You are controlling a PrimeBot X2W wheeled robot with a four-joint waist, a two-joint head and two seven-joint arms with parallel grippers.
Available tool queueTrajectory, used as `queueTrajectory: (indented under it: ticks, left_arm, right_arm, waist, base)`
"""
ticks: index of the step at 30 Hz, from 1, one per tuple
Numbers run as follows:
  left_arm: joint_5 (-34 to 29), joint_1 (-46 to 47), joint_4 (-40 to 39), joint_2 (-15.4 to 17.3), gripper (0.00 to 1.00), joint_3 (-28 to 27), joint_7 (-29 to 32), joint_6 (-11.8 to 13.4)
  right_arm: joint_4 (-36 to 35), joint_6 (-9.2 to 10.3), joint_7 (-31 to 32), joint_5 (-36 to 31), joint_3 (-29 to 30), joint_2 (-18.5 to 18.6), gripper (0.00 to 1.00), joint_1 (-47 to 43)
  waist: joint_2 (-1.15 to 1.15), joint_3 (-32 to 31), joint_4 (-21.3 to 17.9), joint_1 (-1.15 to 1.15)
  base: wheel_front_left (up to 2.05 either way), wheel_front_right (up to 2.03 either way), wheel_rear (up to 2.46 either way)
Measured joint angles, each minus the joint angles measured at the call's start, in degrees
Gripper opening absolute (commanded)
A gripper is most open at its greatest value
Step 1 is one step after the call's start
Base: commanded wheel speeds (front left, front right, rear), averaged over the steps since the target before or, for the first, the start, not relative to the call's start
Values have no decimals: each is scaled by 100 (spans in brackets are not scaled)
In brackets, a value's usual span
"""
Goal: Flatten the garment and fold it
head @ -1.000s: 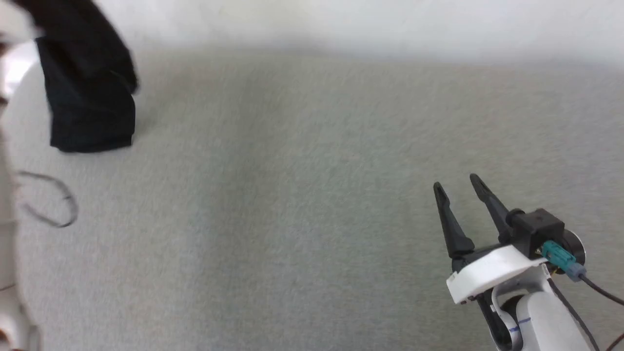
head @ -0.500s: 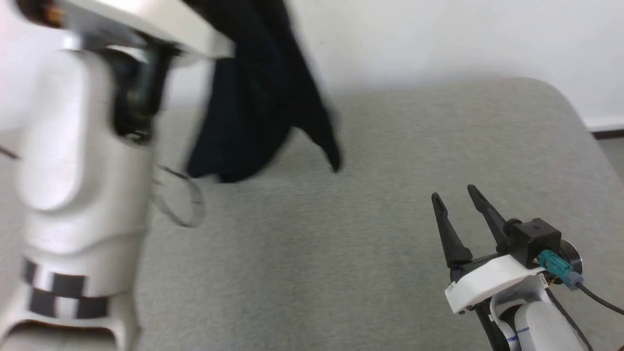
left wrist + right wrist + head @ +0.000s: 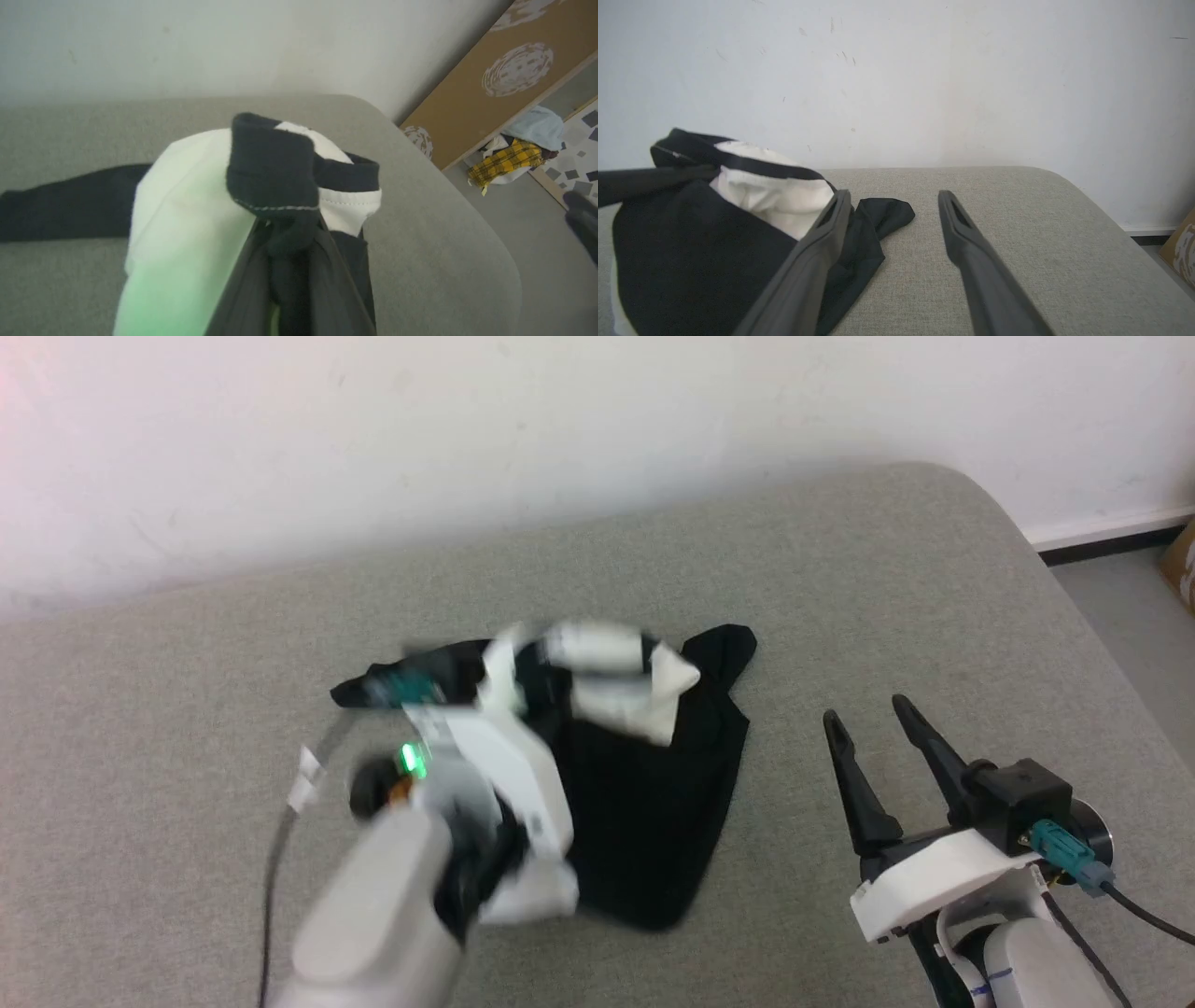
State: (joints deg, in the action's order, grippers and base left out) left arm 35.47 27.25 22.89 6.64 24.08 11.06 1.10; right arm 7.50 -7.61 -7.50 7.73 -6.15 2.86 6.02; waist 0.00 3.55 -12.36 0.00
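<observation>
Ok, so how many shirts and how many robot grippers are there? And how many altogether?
Raglan shirt: 1, black and white, crumpled on the grey cushion
Grippers: 2, the left gripper shut on the raglan shirt, the right gripper open and apart from it
Total: 3

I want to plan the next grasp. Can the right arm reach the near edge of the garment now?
Probably yes. The right end effector is open and empty, and only bare grey cushion lies between it and the black edge of the garment.
</observation>
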Motion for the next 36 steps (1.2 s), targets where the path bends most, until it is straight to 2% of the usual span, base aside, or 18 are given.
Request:
queueTrajectory:
  ticks: [7, 8, 10, 13, 19, 23, 26, 29, 33, 36]
  left_arm:
    - [-8, -542, 622, -23, 0, 479, 864, 56]
    - [-7, -556, 620, -23, 100, 495, 925, 86]
    - [9, -577, 546, -23, 100, 471, 891, 169]
    - [7, -609, 290, 1, 100, 294, 431, 281]
    - [-236, -733, -528, 223, 100, -222, -1355, 361]
    - [-498, -1118, -833, 490, 100, -565, -2327, 560]
    - [-702, -1465, -1044, 617, 100, -817, -2536, 662]
    - [-973, -1807, -1434, 612, 100, -1154, -2572, 762]
    - [-1367, -2174, -2022, 396, 100, -1605, -2577, 767]
    - [-1578, -2392, -2225, 147, 100, -1782, -2579, 678]
  right_arm:
    - [-8, 0, 91, 0, 16, 1, 100, -18]
    - [-8, 0, 92, 0, 24, 0, 100, -19]
    - [-10, 0, 96, 0, 33, 0, 100, -21]
    - [-14, 0, 103, 0, 51, 0, 100, -24]
    - [-51, 0, 143, -5, 122, -1, 100, -23]
    - [-42, 0, 231, -21, 224, 0, 100, -17]
    - [26, 0, 383, -22, 316, -2, 100, 3]
    - [186, 0, 704, -23, 485, -1, 100, 101]
    - [450, 1, 1221, -121, 722, 3, 100, 355]
    - [744, 1, 1717, -182, 872, 1, 100, 633]
  waist:
    - [0, 79, 120, 0]
    - [0, 87, 154, 0]
    - [0, 97, 230, 0]
    - [0, 110, 354, 1]
    - [0, 127, 608, 0]
    - [0, 148, 749, 0]
    - [0, 180, 844, 0]
    - [0, 225, 948, 0]
    - [0, 311, 1114, 0]
    - [0, 397, 1254, 0]
  base:
    - [0, 0, 0]
    - [0, 0, 0]
    - [0, 0, 0]
    - [0, 0, 0]
    - [0, 0, 0]
    - [0, 0, 0]
    - [0, 0, 0]
    - [0, 0, 0]
    - [0, 0, 0]
    - [0, 0, 0]
